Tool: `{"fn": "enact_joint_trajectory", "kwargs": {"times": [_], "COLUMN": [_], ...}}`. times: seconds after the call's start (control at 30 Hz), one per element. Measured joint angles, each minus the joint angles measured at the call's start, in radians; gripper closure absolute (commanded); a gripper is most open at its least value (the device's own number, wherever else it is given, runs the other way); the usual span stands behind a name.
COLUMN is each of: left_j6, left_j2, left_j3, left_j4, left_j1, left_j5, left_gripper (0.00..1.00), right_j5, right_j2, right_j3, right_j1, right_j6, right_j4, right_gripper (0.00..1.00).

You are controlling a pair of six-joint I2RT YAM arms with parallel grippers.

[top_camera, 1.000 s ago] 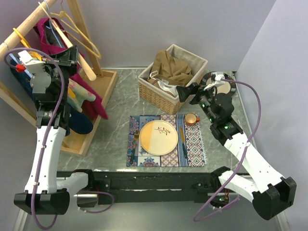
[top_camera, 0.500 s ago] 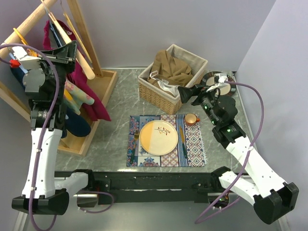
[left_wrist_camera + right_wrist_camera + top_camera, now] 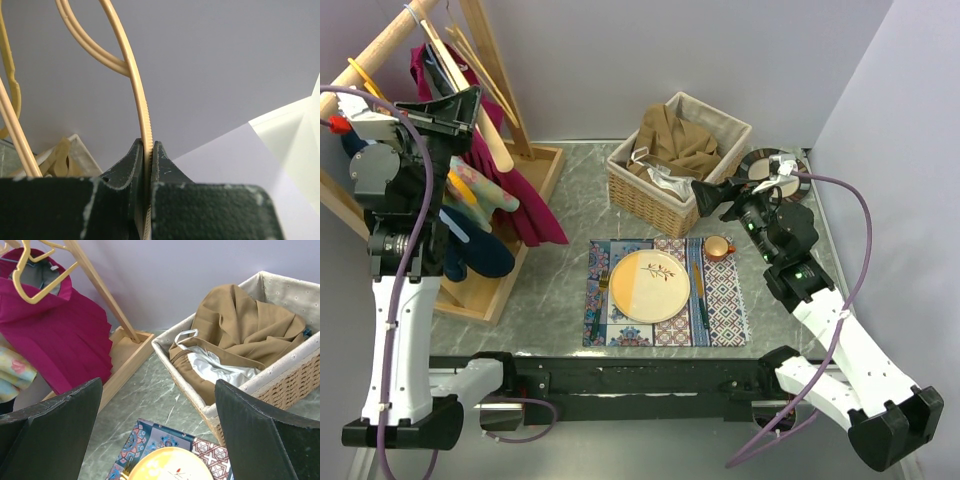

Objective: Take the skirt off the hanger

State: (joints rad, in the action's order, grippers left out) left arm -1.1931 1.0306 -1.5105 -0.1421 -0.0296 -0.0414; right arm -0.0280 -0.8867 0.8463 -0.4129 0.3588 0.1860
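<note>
The magenta pleated skirt (image 3: 525,205) hangs from a blue hanger on the wooden rack (image 3: 375,50) at the far left. In the right wrist view, the skirt (image 3: 55,335) fills the upper left with a pale yellow hanger (image 3: 40,282) looped above it. My left gripper (image 3: 472,98) is raised beside the rail. In its wrist view, the left gripper (image 3: 146,146) is shut on the thin ribbed bar of a pale hanger (image 3: 131,70). My right gripper (image 3: 705,195) hovers open and empty in front of the basket. Its wrist view shows the right gripper (image 3: 159,384) above the marble, facing the skirt.
A wicker basket (image 3: 720,108) holding a brown garment (image 3: 670,140) stands at the back centre. A patterned placemat (image 3: 725,300) carries a yellow plate (image 3: 650,285) and a small orange cup (image 3: 718,247). Floral and navy clothes (image 3: 480,245) hang on the rack over its wooden base (image 3: 535,185).
My left arm has lifted and drawn left with the hanger still pinched. The skirt's hem has swung a little to the right. The right arm has barely shifted.
</note>
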Motion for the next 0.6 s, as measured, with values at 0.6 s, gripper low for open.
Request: {"fn": "enact_joint_trajectory", "kwargs": {"times": [0.6], "left_j6": [0.022], "left_j2": [-0.025], "left_j3": [-0.111], "left_j4": [-0.162], "left_j1": [0.002], "left_j5": [-0.148], "left_gripper": [0.99], "right_j5": [-0.031], "right_j2": [0.006], "right_j3": [0.0], "right_j1": [0.0], "right_j6": [0.018], "right_j4": [-0.001], "right_gripper": [0.0]}}
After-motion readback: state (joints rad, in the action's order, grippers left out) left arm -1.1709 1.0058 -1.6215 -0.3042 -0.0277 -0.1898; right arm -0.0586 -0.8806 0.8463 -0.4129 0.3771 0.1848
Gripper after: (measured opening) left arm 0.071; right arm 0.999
